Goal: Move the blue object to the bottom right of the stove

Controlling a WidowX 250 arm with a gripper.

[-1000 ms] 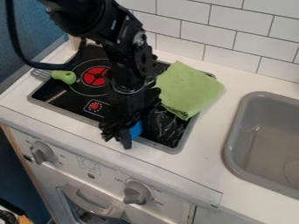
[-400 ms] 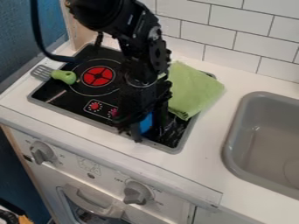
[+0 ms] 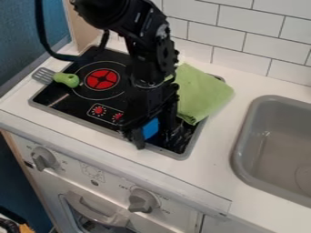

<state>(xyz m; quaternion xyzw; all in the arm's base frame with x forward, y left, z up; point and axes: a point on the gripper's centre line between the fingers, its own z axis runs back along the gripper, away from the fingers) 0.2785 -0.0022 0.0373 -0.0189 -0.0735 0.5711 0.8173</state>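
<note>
With the blocky blue object (image 3: pixel 150 129) over the black glossy stove (image 3: pixel 68 108), just below the frame's centre, the black two-finger gripper (image 3: pixel 154 136) – jaws gripping or parted, one cannot tell – should settle it flat, then lift clear of the folded green cloth (image 3: pixel 200 93).

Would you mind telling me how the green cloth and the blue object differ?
The green cloth overlaps both stove and counter, while the blue object shows within the stove's outline, partly hidden by the gripper. The green cloth looks larger than the blue object. Both look plain-coloured.
</note>
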